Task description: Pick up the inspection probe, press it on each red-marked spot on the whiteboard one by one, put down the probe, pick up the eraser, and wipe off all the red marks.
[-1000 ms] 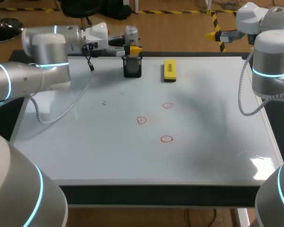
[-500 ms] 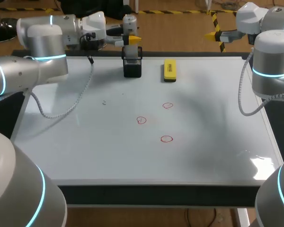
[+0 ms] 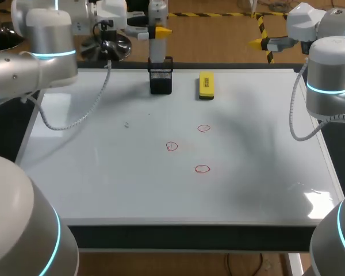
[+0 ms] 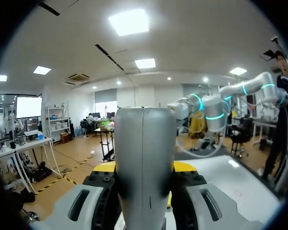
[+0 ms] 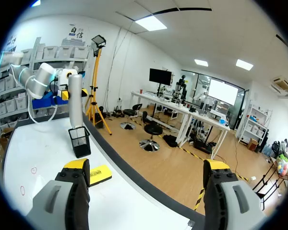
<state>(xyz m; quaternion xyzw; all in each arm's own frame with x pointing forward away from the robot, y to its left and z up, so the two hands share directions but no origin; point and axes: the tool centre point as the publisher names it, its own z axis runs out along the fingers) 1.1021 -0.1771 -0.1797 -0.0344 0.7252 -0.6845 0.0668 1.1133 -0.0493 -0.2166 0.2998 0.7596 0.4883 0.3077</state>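
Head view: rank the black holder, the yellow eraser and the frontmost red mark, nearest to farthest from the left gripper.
1. Black holder, directly below the left gripper, which holds the inspection probe.
2. Yellow eraser, right of the holder.
3. Frontmost red mark, toward the robot's side.

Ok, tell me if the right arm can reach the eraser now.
Probably yes: the right gripper is open and empty, and the eraser lies in the open, apart from the holder.
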